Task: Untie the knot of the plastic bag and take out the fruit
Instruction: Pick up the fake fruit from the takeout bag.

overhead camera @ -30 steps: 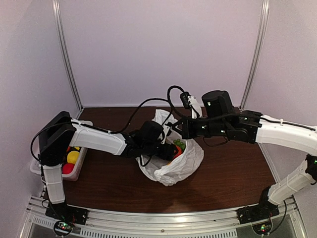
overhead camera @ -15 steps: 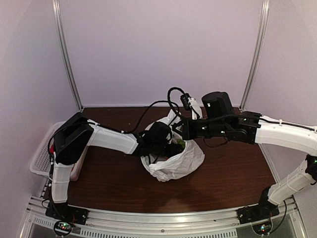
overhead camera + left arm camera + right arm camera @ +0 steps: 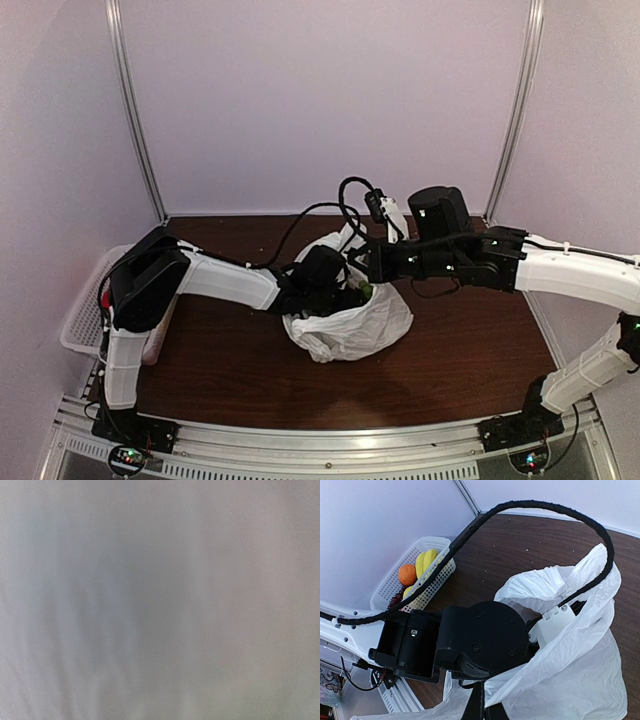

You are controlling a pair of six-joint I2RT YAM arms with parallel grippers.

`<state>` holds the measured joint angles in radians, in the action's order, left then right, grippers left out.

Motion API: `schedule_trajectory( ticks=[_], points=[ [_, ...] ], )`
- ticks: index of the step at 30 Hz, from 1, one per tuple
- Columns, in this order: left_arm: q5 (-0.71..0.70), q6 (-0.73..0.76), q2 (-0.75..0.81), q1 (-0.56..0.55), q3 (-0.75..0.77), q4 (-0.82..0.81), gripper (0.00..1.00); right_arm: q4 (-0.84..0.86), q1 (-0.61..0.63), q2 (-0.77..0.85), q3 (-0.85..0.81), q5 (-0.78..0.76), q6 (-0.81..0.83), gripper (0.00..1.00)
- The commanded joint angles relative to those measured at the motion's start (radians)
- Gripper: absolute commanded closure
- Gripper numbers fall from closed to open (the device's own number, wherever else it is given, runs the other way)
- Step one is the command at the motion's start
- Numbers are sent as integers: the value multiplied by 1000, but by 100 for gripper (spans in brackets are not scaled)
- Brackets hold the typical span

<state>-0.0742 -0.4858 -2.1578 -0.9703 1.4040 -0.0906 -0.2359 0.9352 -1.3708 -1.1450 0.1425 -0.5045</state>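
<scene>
The white plastic bag (image 3: 350, 325) sits open at mid table; it also fills the right side of the right wrist view (image 3: 580, 670). My left arm's wrist (image 3: 322, 278) reaches into the bag's mouth, so its gripper is hidden inside. The left wrist view shows only blurred white plastic (image 3: 160, 600). My right gripper (image 3: 482, 711) is shut on the bag's upper edge and holds it up (image 3: 357, 262). A bit of green fruit (image 3: 366, 291) shows in the mouth. The knot is not visible.
A white slatted basket (image 3: 435, 545) stands at the table's left edge (image 3: 85, 320), holding bananas (image 3: 426, 562), an orange fruit (image 3: 407, 573) and dark grapes. A black cable (image 3: 545, 507) arches over the bag. Metal rails run along the near edge.
My left arm has pushed to the right, deeper into the bag. The orange-red fruit seen at the mouth is now hidden. The right gripper has kept its hold.
</scene>
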Motion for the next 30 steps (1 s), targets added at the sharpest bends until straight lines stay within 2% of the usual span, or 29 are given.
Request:
schedule_trajectory(
  ticks=[1, 11, 22, 30],
  points=[
    [-20, 10, 74, 8, -29, 18, 56, 6, 0, 39, 15, -17, 3, 100],
    [17, 5, 353, 0, -232, -68, 58, -16, -1, 84, 37, -102, 2, 100],
    [123, -30, 626, -8, -413, -64, 59, -30, -11, 112, 62, -171, -5, 100],
    [44, -57, 794, -7, -453, 30, 59, -40, -14, 130, 78, -187, -11, 100]
  ],
)
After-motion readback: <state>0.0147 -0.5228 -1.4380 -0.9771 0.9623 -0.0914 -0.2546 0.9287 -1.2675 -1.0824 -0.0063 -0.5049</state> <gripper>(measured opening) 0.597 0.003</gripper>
